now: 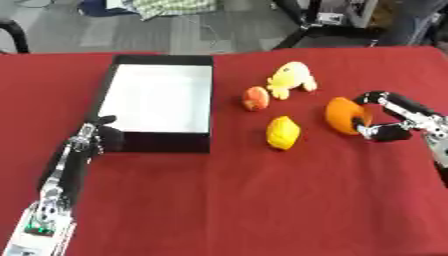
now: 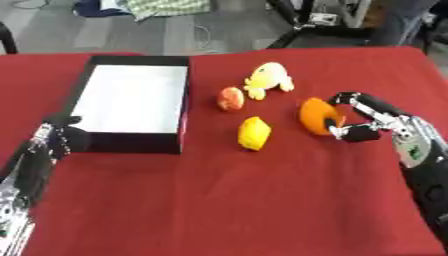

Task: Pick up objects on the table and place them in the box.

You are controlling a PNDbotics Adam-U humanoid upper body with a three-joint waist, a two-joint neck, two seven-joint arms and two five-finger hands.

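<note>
**benchwatcher:** Red cloth covers the whole bench (image 1: 227,200). Going left to right: the left hand (image 1: 96,137) sits near the left edge, just beside the near-left corner of the box (image 1: 114,82). Can't tell if it's actually touching the wall, and I can't tell how its fingers are set either, they're just a dark lump. The box is black outside, white inside, nothing in it that I can see.

**armchair_op:** And the stuff to pick up?

**benchwatcher:** All to the right of the box, still on the cloth. A small reddish-orange round fruit (image 1: 255,98), a yellow plush toy (image 1: 290,80) a bit farther back and just beside it, then a yellow lemon-looking thing (image 1: 283,132) nearer. Furthest right is the orange object (image 1: 342,116), and the right hand (image 2: 363,120) has its fingers (image 2: 350,97) and thumb curled round it from the right side.

**armchair_op:** So it's on the first pick?

**benchwatcher:** Looks that way to me: grasp stage, nothing boxed yet. I'd say the next move needs a lift clear of the cloth, then a carry leftward over the lemon thing and the round fruit without knocking them, and a release above the white floor of the box.
</note>
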